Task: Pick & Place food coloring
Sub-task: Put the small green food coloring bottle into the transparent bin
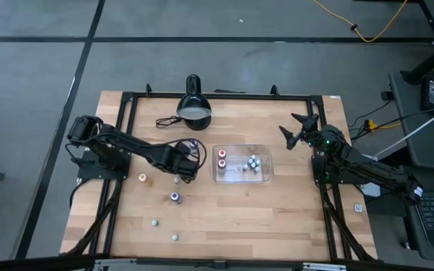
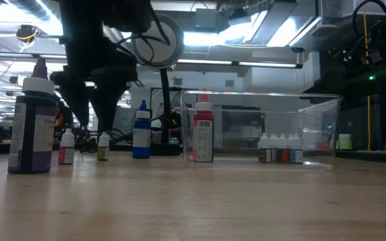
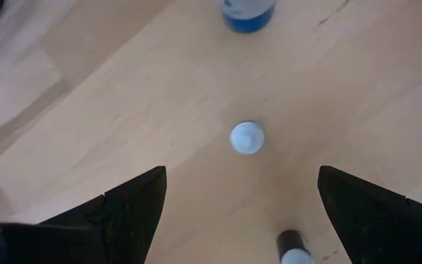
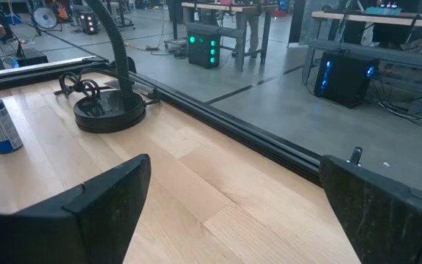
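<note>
A: Where's the left gripper (image 1: 178, 175)?
B: Left of the clear tray (image 1: 267, 178), pointing down, fingers spread above a white-capped bottle (image 3: 247, 138).
A: And the right gripper (image 1: 296, 129)?
B: Right of the tray, spread, holding nothing

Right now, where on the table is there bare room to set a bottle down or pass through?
Bare wood lies between the tray and the right gripper, and along the near edge below the tray. Crowded: loose bottles beside the left gripper.
</note>
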Robot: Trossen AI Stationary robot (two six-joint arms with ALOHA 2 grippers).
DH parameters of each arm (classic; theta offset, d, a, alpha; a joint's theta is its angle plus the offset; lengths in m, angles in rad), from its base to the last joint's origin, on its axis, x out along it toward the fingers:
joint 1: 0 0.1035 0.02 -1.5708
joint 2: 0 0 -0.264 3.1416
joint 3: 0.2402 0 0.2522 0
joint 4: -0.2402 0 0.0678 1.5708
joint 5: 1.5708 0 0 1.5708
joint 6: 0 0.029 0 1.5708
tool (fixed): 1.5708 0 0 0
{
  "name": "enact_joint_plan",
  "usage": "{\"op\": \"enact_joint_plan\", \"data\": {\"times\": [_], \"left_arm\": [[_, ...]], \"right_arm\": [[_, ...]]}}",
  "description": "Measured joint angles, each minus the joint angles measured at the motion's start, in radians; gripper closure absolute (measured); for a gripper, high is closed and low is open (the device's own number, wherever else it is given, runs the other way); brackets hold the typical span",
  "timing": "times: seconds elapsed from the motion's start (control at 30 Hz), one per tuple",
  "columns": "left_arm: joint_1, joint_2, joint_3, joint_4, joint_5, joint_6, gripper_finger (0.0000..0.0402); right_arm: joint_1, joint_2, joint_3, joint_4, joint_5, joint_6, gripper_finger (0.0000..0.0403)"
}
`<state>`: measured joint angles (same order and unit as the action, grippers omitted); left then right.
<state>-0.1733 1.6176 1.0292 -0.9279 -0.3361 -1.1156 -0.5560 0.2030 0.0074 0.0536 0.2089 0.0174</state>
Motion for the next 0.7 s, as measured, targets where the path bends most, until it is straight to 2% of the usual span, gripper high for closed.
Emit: {"op": "enact_joint_plan", "data": {"times": [0.23,0.4,0.7], "left_arm": [[0.021,0.004,-0.012,0.054,-0.018,0.051,0.0055],[0.036,0.006,-0.051,0.142,0.011,0.090,0.0055],[0.038,0.006,-0.058,0.143,0.014,0.155,0.0055]], "right_arm": [[0.000,0.000,0.000,0.000,0.000,0.000,0.0008],[0.000,0.000,0.000,0.000,0.000,0.000,0.0008],[0.000,0.000,0.000,0.000,0.000,0.000,0.0008]]}}
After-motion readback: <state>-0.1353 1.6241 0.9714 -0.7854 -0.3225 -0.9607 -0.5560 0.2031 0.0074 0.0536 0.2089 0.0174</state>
